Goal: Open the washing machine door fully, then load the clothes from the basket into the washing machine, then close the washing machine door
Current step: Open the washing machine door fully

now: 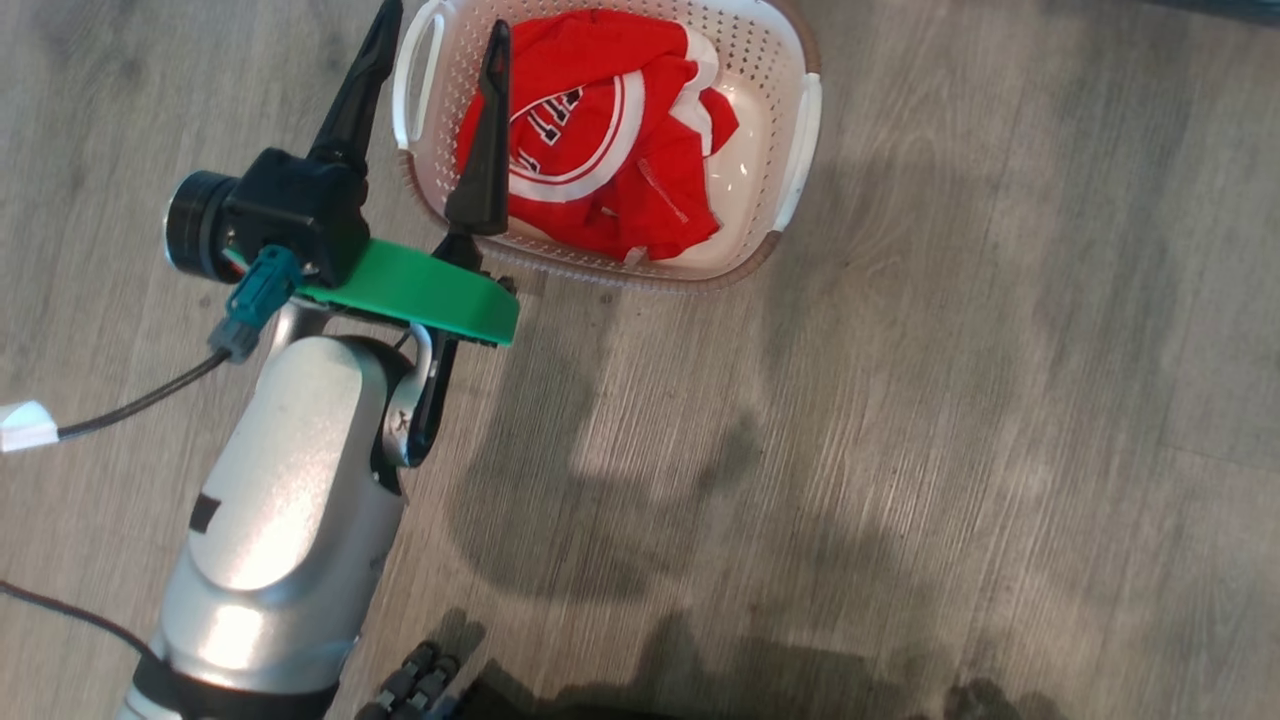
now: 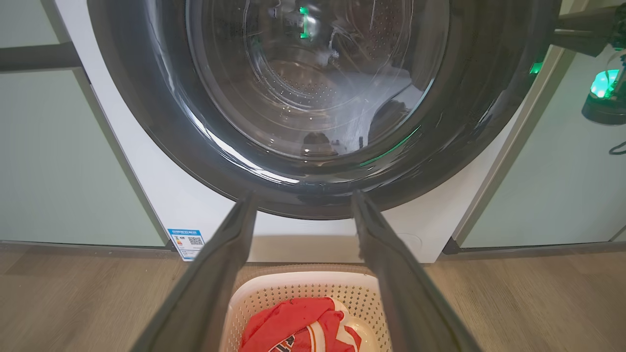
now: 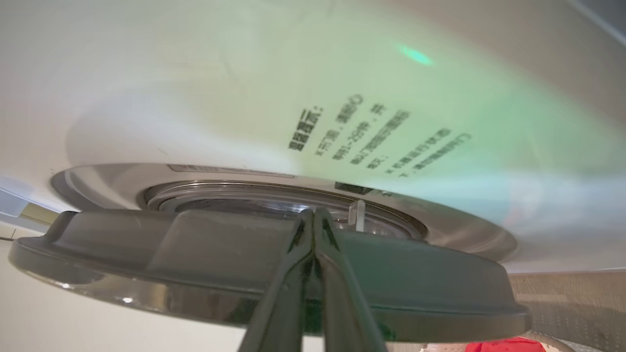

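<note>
Left wrist view is crossed by the left gripper [image 2: 303, 195], its fingers spread well apart. Just below and between them the basket [image 2: 293, 291] is seen on the floor [image 2: 73, 293], the clothes [image 2: 293, 322] heaped inside, untouched. That spread is judged a readiness to grab once the drum can be reached. Beyond the fingertips the door [image 2: 313, 83] is faced, with the washer [image 2: 195, 210] white around it. The right gripper [image 3: 313, 215] is pressed together, nothing seen between its fingers. Its tips are set at the door's edge, where a gap to the steel ring [image 3: 464, 234] is shown. The door is thus judged only ajar, the opening step unfinished.
</note>
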Robot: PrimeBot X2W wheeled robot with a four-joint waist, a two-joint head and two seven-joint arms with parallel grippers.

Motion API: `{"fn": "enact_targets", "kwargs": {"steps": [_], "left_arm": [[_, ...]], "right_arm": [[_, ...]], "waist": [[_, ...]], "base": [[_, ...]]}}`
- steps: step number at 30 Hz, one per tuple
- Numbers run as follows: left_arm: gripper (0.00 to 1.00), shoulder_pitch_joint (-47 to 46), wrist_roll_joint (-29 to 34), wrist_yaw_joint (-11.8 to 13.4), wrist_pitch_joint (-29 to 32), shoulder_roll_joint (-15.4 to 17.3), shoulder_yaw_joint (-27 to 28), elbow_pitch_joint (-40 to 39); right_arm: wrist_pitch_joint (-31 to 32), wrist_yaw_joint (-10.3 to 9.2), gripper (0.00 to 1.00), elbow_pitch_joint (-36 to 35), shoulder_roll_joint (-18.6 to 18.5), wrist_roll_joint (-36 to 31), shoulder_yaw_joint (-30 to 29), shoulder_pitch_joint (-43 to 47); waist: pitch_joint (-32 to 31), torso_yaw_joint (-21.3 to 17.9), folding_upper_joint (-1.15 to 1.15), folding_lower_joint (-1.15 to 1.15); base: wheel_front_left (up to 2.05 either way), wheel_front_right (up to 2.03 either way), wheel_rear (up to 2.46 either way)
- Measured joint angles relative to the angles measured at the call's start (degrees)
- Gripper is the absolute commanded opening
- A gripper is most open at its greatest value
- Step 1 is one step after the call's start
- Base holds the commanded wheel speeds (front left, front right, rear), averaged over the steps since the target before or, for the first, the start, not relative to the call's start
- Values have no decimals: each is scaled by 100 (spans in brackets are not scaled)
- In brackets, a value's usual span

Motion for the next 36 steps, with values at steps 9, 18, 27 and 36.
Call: {"fn": "enact_targets", "kwargs": {"steps": [9,18,27,36], "left_arm": [[100,-109,0,0,-56,-46,-25,77],[100,-112,-1,0,-98,-63,-45,147],[100,-110,-2,0,-99,-63,-74,280],[100,-63,-15,2,-100,-56,-101,336]], "right_arm": [[41,-1,0,432,-54,-109,-12,-441],[390,-1,0,544,-87,-115,13,-471],[988,-2,0,576,-120,11,31,-236],[1517,-3,0,299,-103,167,34,268]], "waist": [[113,132,0,0],[66,112,0,0],[-148,62,0,0],[-390,30,0,0]], "base": [[0,0,0],[0,0,0],[0,0,0],[0,0,0]]}}
